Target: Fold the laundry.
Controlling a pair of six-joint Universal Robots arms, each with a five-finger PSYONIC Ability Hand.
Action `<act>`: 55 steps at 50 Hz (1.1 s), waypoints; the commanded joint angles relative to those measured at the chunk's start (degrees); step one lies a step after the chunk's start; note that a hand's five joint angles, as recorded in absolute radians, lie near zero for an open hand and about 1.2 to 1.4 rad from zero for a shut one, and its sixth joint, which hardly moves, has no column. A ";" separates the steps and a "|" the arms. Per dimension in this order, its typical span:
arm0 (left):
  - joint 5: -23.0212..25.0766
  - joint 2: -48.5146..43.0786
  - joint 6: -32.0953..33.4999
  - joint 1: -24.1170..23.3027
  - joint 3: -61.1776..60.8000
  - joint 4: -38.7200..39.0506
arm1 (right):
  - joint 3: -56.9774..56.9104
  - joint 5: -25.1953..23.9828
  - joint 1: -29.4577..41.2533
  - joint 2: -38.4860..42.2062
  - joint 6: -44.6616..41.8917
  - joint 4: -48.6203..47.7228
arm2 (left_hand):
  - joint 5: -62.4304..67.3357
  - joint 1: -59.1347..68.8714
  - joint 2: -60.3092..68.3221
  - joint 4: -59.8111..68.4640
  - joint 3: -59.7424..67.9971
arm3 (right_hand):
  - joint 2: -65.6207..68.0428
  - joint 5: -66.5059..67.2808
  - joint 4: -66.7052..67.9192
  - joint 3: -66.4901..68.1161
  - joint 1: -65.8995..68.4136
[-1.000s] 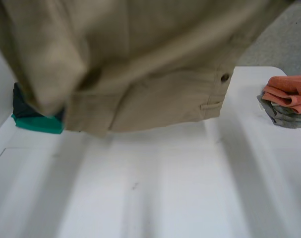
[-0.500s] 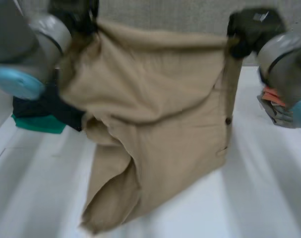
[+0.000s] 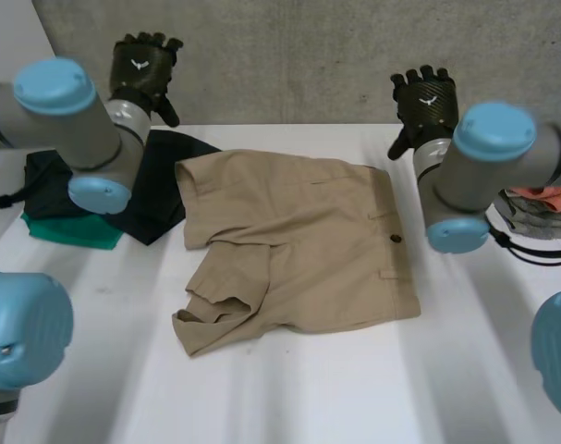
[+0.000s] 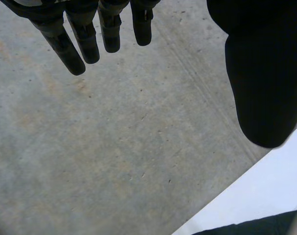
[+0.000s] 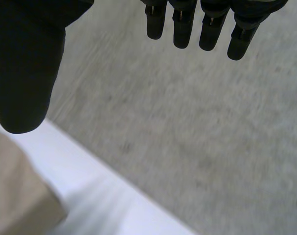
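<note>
Khaki shorts (image 3: 298, 240) lie spread on the white table (image 3: 289, 398), near its middle, with neither hand touching them. You will find the waistband, with its dark button and belt loops, along the 3 o'clock side. The legs point toward 9 o'clock. The leg at 7 o'clock is rumpled and appears to be doubled over on itself, though the folds are hard to read.

Left hand (image 3: 143, 69): raised above the far table edge at 11 o'clock from the shorts, in front of the concrete wall. Its wrist view shows the fingers straight, the thumb held well apart and nothing in the grasp.

Right hand (image 3: 426, 97): raised at 1 o'clock from the shorts. It is likewise spread wide and empty, and its wrist view shows a corner of the shorts on the table below the thumb.

Dark garment (image 3: 160, 199): at 9 o'clock, just beside the shorts' edge, lying over a green cloth (image 3: 67, 231).

Orange and grey stack (image 3: 539, 202): at 3 o'clock, well apart from the shorts and partly hidden behind the right arm.
</note>
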 commanded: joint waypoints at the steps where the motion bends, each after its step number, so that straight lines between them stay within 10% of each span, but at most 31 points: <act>1: -5.20 20.11 4.68 -2.70 -22.64 -8.68 | 4.14 -3.34 -1.32 -11.81 -3.78 29.47 | -2.90 -0.87 -1.94 -1.46 -1.99 | -2.08 -2.86 -2.45 -2.03 -3.00; 7: -2.23 37.18 7.24 -7.01 -48.61 -10.63 | 22.07 -7.92 -2.46 -23.17 -12.39 40.15 | 5.16 7.19 6.11 6.59 6.06 | -2.08 -2.86 -2.45 -2.03 -3.00; 12: 8.22 46.95 8.21 -12.10 -66.72 -11.77 | 39.19 -14.93 -3.87 -30.02 -18.80 37.00 | 35.29 37.32 36.25 36.73 36.20 | 13.34 12.56 12.97 13.39 12.42; 18: 14.65 49.60 8.21 -17.64 -77.11 -13.70 | 54.43 -22.42 -4.75 -33.99 -21.81 29.17 | 43.07 45.10 44.03 44.50 43.97 | 26.68 25.90 26.31 26.73 25.76; 37: -1.34 37.47 6.54 -10.10 -75.44 -8.53 | 67.45 -22.17 -3.26 -30.13 -16.10 -4.21 | 11.30 13.33 12.26 12.73 12.20 | 16.76 15.98 16.39 16.81 15.84; 55: -0.47 38.95 12.43 -5.96 -79.22 -2.28 | 66.23 -15.14 1.05 -26.44 -16.36 -16.45 | 8.91 10.94 9.87 10.35 9.82 | 30.38 29.60 30.02 30.44 29.47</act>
